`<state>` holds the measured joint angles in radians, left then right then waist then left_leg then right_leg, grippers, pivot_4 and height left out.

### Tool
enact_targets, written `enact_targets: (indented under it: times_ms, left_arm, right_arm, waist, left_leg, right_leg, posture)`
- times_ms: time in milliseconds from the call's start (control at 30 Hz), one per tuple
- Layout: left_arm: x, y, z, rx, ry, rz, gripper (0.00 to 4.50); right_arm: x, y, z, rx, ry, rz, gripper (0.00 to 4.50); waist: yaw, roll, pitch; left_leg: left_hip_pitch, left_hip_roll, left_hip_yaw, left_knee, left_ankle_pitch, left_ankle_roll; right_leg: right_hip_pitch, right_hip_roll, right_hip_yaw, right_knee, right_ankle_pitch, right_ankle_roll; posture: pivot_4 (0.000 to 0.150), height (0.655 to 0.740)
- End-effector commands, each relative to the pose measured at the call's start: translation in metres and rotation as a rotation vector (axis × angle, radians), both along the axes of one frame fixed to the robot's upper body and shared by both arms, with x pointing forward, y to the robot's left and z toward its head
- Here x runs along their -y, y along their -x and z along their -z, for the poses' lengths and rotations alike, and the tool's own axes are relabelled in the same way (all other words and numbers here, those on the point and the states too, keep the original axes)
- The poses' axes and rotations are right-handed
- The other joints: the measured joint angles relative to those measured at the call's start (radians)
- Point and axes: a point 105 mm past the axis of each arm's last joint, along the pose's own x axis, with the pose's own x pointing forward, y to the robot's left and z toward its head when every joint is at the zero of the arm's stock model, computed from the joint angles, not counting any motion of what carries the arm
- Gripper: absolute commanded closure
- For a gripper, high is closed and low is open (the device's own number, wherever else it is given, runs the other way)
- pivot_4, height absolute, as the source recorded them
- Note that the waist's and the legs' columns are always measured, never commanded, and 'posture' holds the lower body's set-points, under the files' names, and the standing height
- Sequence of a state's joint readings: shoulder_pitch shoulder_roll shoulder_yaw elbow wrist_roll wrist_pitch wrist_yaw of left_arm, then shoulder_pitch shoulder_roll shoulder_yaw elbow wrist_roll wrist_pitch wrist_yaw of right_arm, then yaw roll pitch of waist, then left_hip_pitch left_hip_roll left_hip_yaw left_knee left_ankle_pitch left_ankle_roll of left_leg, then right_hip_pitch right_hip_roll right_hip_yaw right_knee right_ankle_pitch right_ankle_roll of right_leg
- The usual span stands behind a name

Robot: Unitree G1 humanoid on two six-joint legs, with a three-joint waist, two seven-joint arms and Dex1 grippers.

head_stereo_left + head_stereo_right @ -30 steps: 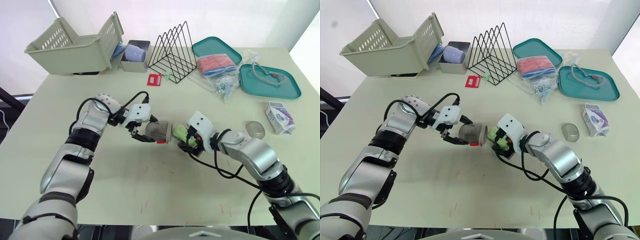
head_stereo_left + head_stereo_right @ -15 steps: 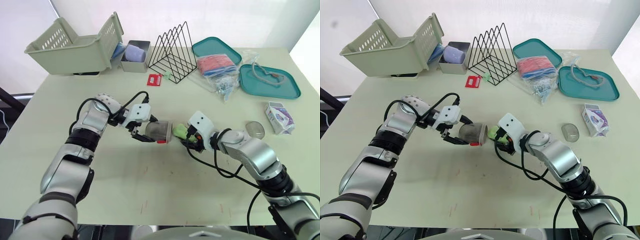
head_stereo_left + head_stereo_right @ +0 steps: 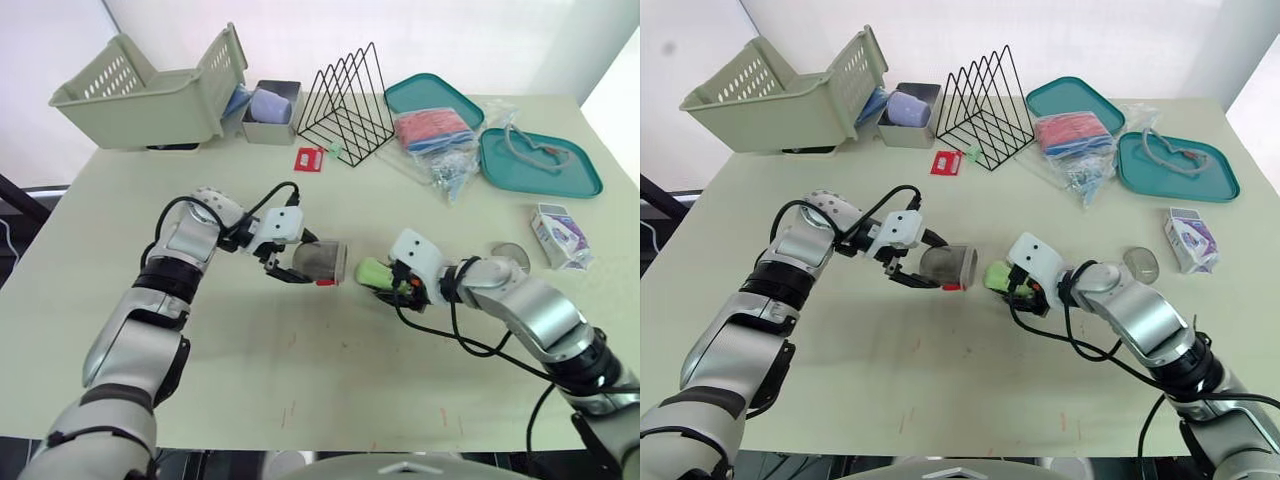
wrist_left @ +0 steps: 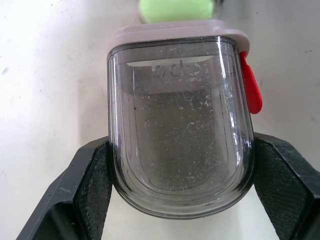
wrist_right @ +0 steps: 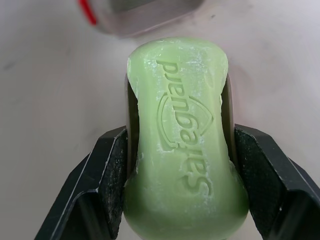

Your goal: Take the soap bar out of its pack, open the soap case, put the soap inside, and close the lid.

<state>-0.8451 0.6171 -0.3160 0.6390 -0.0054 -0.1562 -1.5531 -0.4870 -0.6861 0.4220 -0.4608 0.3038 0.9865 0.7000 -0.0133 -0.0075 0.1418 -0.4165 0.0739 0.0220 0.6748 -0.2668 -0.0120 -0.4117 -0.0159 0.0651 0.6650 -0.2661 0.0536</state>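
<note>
Soap bar (image 5: 184,145), held in your right hand (image 3: 391,285), faces the soap case (image 3: 320,262) gripped by your left hand (image 3: 289,269). Misaligned, it could jam.

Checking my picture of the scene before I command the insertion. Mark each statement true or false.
1. The right gripper is shut on the green soap bar. True.
2. The soap bar sits inside the soap case. False: it is outside, just off the case's open end.
3. The left gripper clamps the soap case by its two sides. True.
4. The soap pack lies in the pale green basket. False: it lies on the table near the robot's right edge, below the teal tray.
</note>
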Motion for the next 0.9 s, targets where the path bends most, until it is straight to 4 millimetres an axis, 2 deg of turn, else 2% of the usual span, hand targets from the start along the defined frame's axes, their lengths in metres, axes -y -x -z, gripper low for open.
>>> enact_targets:
  times_ms: [33,400,900]
  left_arm:
    - [0.005,-0.001,-0.013,0.041,0.051,0.022,1.05]
    - [0.017,0.004,-0.016,0.037,0.074,0.078,1.05]
    - [0.025,0.008,-0.013,0.035,0.063,0.102,1.05]
  right_arm:
    - [-0.003,0.004,-0.017,0.068,-0.017,-0.092,1.96]
    - [0.006,-0.008,-0.019,0.105,0.035,-0.117,1.96]
    - [-0.011,-0.014,-0.026,0.114,0.011,-0.161,1.96]
  waist:
    - [-0.001,0.0,0.0]
    - [0.0,0.0,0.0]
    - [0.002,0.0,0.0]
  left_leg:
    - [0.0,0.0,0.0,0.0,0.0,0.0]
    - [0.0,0.0,0.0,0.0,0.0,0.0]
    - [0.0,0.0,0.0,0.0,0.0,0.0]
  right_leg:
    - [0.0,0.0,0.0,0.0,0.0,0.0]
    - [0.0,0.0,0.0,0.0,0.0,0.0]
    - [0.0,0.0,0.0,0.0,0.0,0.0]
  posture:
    - [0.15,0.74]
    - [0.15,0.74]
    - [0.15,0.74]
